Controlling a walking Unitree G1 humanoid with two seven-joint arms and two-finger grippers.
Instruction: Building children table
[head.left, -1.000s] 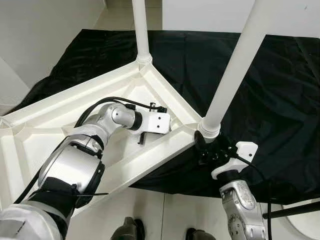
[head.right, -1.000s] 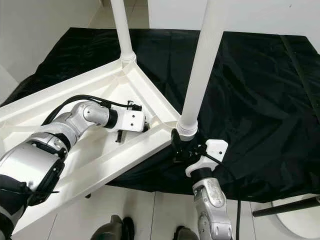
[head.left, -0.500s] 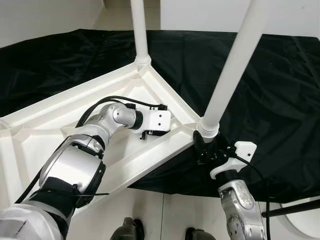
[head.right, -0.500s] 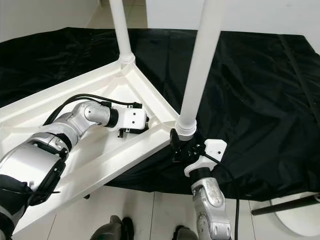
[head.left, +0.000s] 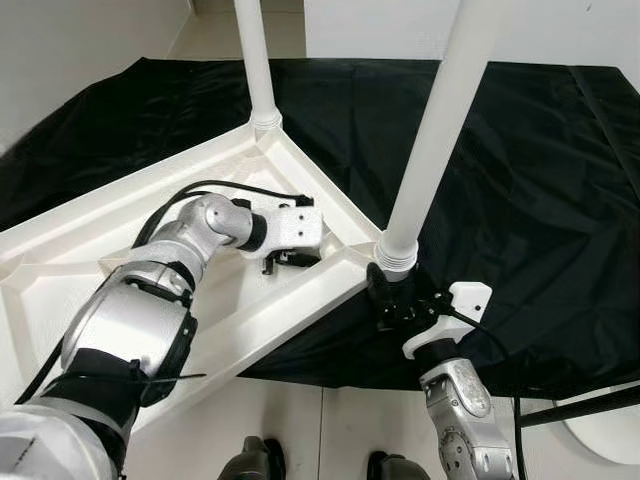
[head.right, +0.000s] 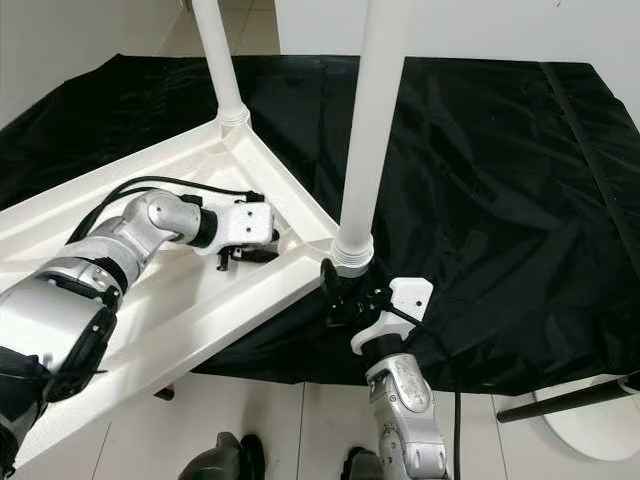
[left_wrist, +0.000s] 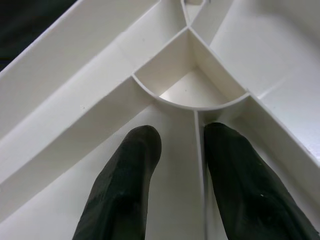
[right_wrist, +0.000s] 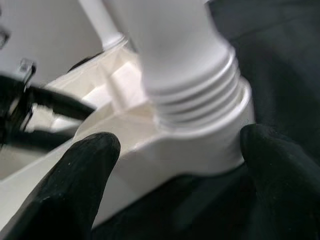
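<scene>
White tabletop (head.left: 150, 240) lies upside down on black cloth (head.left: 520, 170), spanning 9 to 6 o'clock. Two white legs (head.left: 435, 120) upright in corner sockets. Left tool (head.left: 283, 258) inside underside, by near corner ribs, fingers (left_wrist: 125, 185) slightly parted, gripping nothing. Right tool (head.left: 393, 300) open, fingers (right_wrist: 75, 180) straddling near leg's socket.

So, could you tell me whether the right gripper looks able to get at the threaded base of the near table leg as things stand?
Probably yes: the right gripper sits at the near leg, open fingers either side of its corner socket, just below the threaded base, with nothing between.
</scene>
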